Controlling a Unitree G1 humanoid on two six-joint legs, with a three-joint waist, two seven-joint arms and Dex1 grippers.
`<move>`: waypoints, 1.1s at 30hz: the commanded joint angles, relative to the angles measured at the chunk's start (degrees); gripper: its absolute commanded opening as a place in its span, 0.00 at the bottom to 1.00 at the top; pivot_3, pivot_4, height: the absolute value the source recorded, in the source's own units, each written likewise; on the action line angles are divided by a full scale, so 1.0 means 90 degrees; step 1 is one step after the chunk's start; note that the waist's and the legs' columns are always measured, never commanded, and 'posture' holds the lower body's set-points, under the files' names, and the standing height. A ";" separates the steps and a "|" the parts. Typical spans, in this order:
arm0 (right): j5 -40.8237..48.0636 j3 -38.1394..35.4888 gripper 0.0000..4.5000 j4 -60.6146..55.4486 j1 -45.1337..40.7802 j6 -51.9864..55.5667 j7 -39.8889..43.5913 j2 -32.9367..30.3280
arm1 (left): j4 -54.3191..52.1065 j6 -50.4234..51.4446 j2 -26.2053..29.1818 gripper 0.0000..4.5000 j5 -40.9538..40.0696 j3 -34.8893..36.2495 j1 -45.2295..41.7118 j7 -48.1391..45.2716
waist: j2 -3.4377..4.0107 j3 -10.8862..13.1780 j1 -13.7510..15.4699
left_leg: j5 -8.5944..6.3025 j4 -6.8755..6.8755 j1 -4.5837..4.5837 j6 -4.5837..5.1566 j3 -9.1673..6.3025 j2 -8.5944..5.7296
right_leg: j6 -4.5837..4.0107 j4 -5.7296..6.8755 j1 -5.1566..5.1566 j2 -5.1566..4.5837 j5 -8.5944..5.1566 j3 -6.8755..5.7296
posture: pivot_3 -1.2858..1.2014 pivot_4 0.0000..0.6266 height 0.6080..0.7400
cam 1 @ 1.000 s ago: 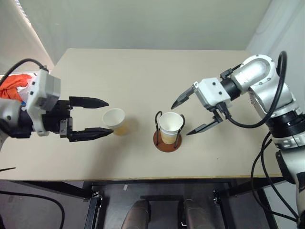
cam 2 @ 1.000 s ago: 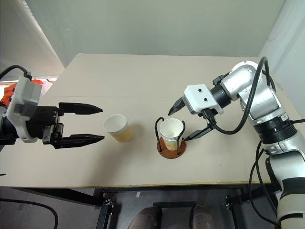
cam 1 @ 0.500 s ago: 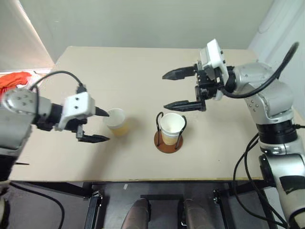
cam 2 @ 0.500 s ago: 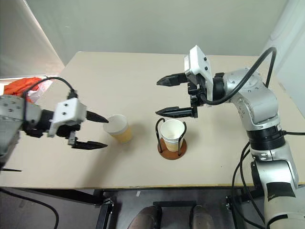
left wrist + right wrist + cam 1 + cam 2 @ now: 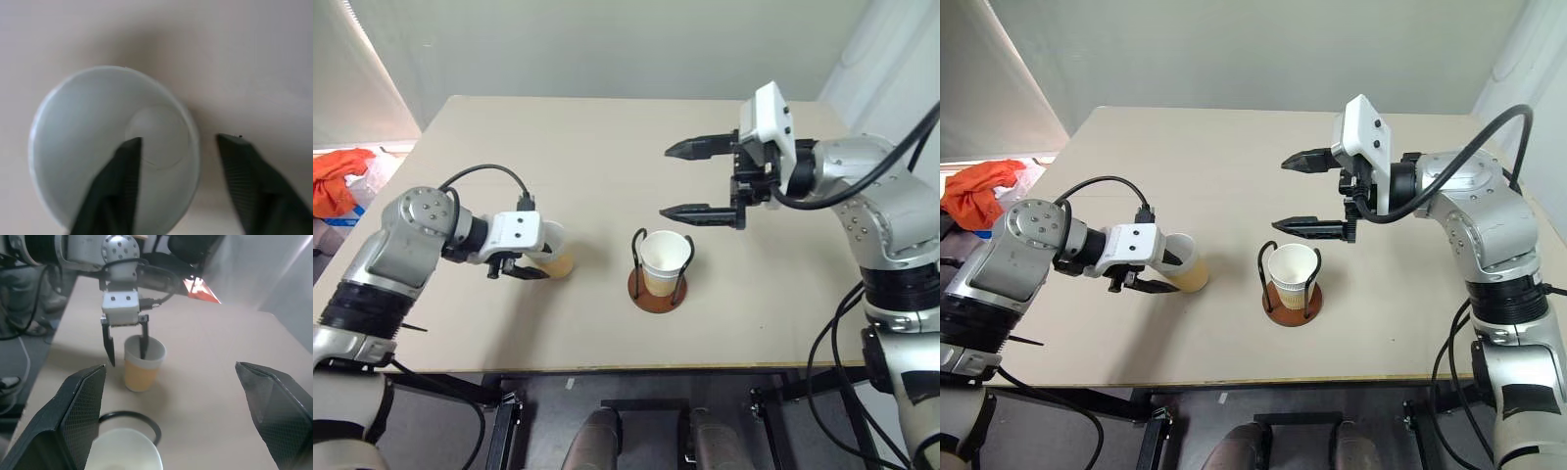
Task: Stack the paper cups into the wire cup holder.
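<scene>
My left gripper (image 5: 178, 156) points down at the loose cup (image 5: 1186, 262). One finger (image 5: 115, 188) sits inside the cup, against its white inner wall; the other finger (image 5: 247, 178) sits outside, just beside the rim. The cup wall lies between the two fingers. The jaws straddle the wall with a gap on the outer side; a clamp on it is not confirmed. The cup stands upright on the table (image 5: 607, 157), its open mouth facing my left wrist camera.

To the right of my left gripper, near the table's front edge, stands the holder (image 5: 658, 286). Its round reddish-brown base rests flat on the table, and its two black wire loops rise upright. A nested cup (image 5: 664, 260) stands upright between the loops, its white rim level with or slightly above the loop tops. The loose cup and the holder are near each other but apart.

My right gripper (image 5: 688, 179) hangs above the table, beyond the holder and slightly to its right, clear of the nested cup. Its fingers point toward my left side and are spread wide, holding nothing.

Well beyond my left arm, off the table's left edge, lies an orange cloth (image 5: 984, 191).
</scene>
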 commanded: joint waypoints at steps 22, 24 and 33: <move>0.1412 -0.3713 1.00 -0.1371 0.3812 0.0057 0.0622 -0.2193 | 0.0244 -0.0050 0.0023 0.00 -0.3884 -0.1190 -0.3738 -0.1204 | 0.0011 -0.0017 0.0079 | -0.0013 0.0049 -0.0034 0.0058 0.0040 -0.0022 | 0.0123 -0.0102 0.0038 -0.0018 0.0053 0.0028 | 0.52 0.24 1.00; 0.1422 -0.3635 1.00 -0.1426 0.3809 0.0051 0.0475 -0.2194 | 0.0341 -0.0447 -0.0083 0.00 -0.4103 -0.1899 -0.4145 -0.1204 | 0.0012 -0.0015 0.0048 | -0.0013 0.0064 -0.0014 0.0066 0.0044 -0.0024 | 0.0156 -0.0103 0.0069 -0.0019 0.0046 0.0034 | 0.52 0.24 1.00; 0.1620 -0.3883 1.00 -0.1993 0.4015 0.0334 -0.0163 -0.2293 | 0.1141 -0.2357 -0.1035 0.00 -0.4232 -0.4244 -0.5291 -0.1204 | 0.0007 -0.0004 0.0067 | -0.0012 0.0122 -0.0047 0.0095 0.0032 -0.0033 | 0.0207 -0.0117 0.0076 -0.0020 0.0064 0.0039 | 0.52 0.24 1.00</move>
